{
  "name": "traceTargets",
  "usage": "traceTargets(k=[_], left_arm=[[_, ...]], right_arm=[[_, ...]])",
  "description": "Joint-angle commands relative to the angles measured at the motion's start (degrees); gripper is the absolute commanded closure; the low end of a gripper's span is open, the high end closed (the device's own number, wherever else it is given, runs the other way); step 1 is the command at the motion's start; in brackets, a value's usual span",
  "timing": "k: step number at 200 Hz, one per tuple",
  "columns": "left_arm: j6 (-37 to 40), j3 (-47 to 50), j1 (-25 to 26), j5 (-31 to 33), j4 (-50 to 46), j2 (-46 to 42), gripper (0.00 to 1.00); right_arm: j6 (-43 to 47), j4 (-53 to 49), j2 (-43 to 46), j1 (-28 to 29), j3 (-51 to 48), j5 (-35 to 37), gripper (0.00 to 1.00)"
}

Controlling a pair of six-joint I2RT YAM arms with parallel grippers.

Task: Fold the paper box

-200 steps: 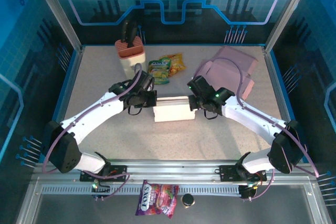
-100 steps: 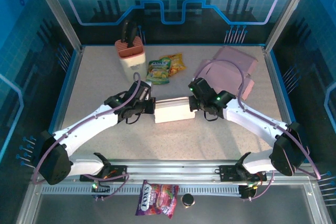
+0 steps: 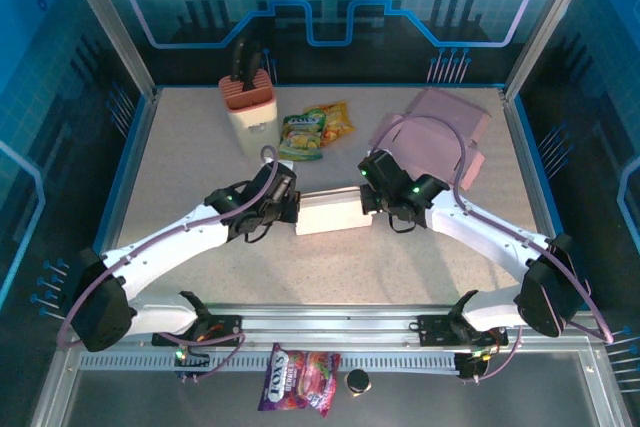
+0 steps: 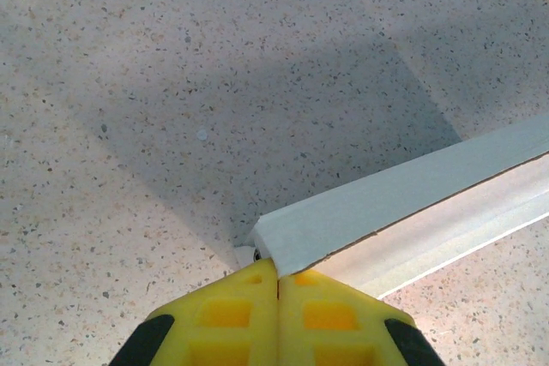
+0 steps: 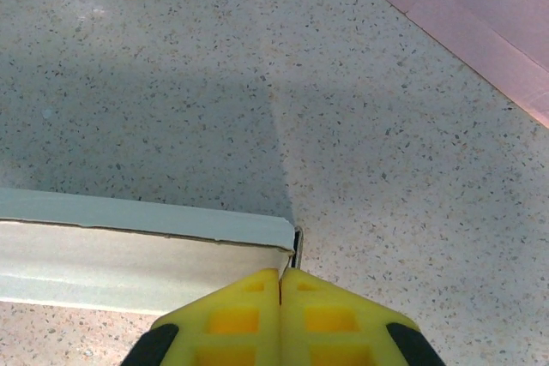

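Top view, paper box: The white paper box [image 3: 328, 213] is lying long and low on the bench [image 3: 200, 147], about mid-bench, between the two arms.
Top view, left hand: The left hand [image 3: 289, 207] is pressing at the box's left end.
Top view, right hand: The right hand [image 3: 366, 199] is meeting the box's right end, so the box is sitting squeezed between the two.
Top view, surroundings: Snack packets [image 3: 316, 131] and a pink cardboard sheet [image 3: 440, 127] are lying farther back, apart from the box.
Left wrist view, left hand: The yellow fingers [image 4: 232, 315] of the left hand [image 4: 276, 267] are sitting together, tips touching the near corner of the paper box [image 4: 403, 203], whose raised wall is running away to the right.
Right wrist view, right hand: The fingers of the right hand [image 5: 280, 276] are likewise sitting together, tips against the end of the paper box [image 5: 129, 242], which is stretching off to the left.
Grip doubt: Whether either hand is pinching a thin end flap, I cannot tell.
Step in hand: By my judgement, both hands are working on the end flaps, pushing inward.
Next move: It is probably calling for even, opposed pressure so the ends are folding in without the box sliding or buckling.
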State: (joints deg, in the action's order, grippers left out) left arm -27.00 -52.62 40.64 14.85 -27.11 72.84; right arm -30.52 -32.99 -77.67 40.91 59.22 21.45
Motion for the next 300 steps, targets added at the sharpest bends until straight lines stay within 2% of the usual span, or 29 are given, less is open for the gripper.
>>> traceTargets(k=[1,53,65,77,92,122,166,185,236,300], left_arm=[[-1.27,3.52,2.74,-2.80,-3.22,1.78,1.00],[-5.95,3.58,3.65,-2.21,-3.11,2.64,1.00],[-6.77,3.72,4.06,-1.49,-3.50,2.83,1.00],[-7.76,3.96,4.39,-0.42,-4.08,2.86,1.00],[-8.73,4.35,4.60,0.72,-4.43,2.36,1.00],[-9.96,4.64,5.22,2.74,-5.18,1.70,1.00],[-10.50,4.63,5.67,3.78,-5.67,1.43,1.00],[-10.78,4.50,6.05,3.85,-5.66,1.63,1.00],[-11.52,4.32,6.99,4.69,-6.02,1.69,1.00],[-11.41,3.82,7.42,4.91,-6.28,1.96,1.00]], right_arm=[[-0.86,-0.14,0.55,2.29,-0.37,-3.87,1.00],[-2.10,-2.25,-0.07,2.29,1.15,-5.46,1.00],[-2.84,-3.47,-0.04,2.26,1.80,-5.62,0.97],[-3.88,-5.43,0.14,2.22,2.84,-5.89,0.92],[-5.98,-7.50,1.21,1.79,3.74,-7.08,0.79],[-13.92,-10.85,3.55,-1.38,4.67,-15.81,0.55],[-30.83,-5.63,10.37,-7.89,1.00,-27.85,0.38],[-39.41,-2.29,12.19,-11.12,-1.94,-32.36,0.36],[-56.69,9.37,15.90,-16.19,-12.22,-38.37,0.34],[-62.05,16.13,17.51,-17.23,-19.92,-38.64,0.38]])
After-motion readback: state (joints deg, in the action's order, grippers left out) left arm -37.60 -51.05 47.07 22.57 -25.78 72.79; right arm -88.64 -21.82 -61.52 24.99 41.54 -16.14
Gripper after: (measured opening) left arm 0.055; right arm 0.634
